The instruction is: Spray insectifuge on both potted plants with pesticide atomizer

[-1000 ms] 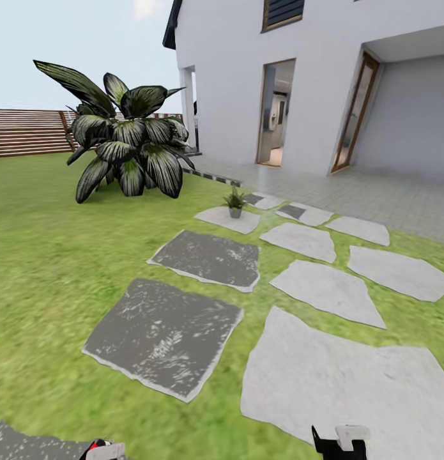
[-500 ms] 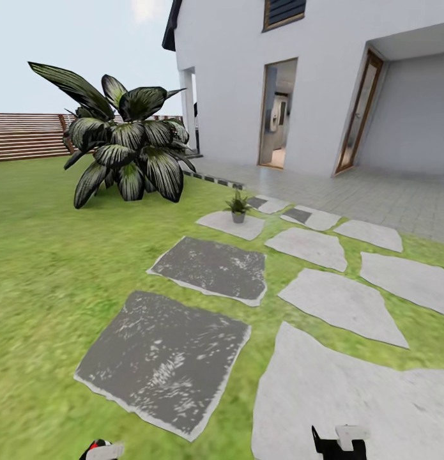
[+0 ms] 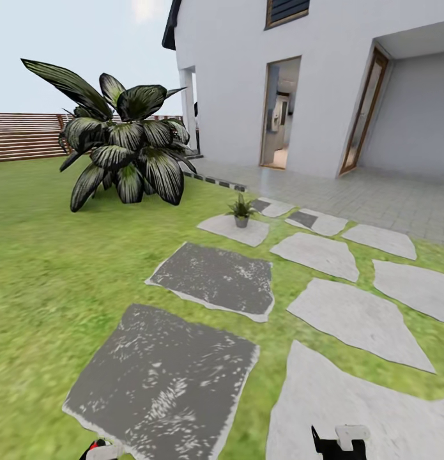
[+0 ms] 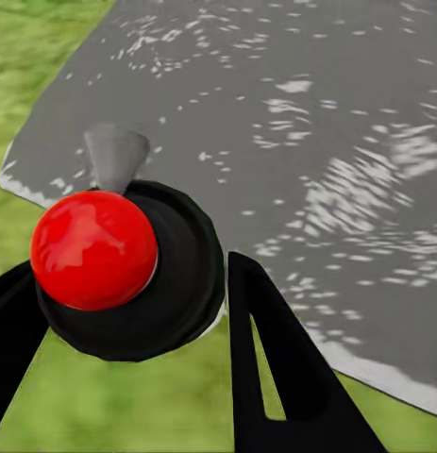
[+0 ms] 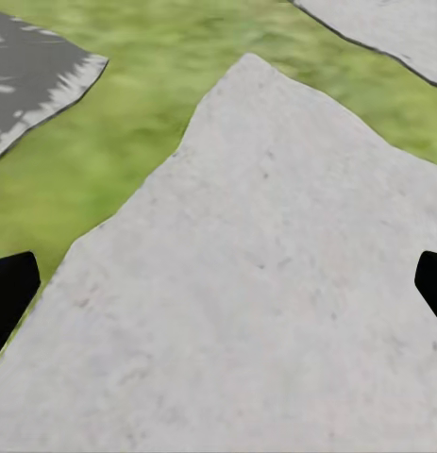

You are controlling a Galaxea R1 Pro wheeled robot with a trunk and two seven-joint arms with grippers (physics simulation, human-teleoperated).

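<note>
A small potted plant [image 3: 241, 209] with pointed green leaves stands on a pale stepping stone [image 3: 234, 229], well ahead of me in the garden. In the left wrist view the pesticide atomizer [image 4: 95, 250] shows as a black round body with a red ball top and a grey nozzle. My left gripper [image 4: 133, 311] is shut on it, one black finger on each side. In the head view that gripper [image 3: 101, 450] peeks in at the bottom edge. My right gripper [image 5: 218, 288] is open over a pale stone with nothing between its fingers, and in the head view this gripper [image 3: 340, 443] sits low right.
A big dark-leaved shrub [image 3: 122, 150] grows on the lawn at the left. Dark stones [image 3: 164, 377] and pale stones [image 3: 359, 316] lead to the white house [image 3: 311, 76] with an open doorway. A brown slat fence [image 3: 23, 134] closes the far left.
The whole head view has shifted: stones and potted plant sit lower and nearer, so the camera has moved forward. Both grippers keep their places in the picture.
</note>
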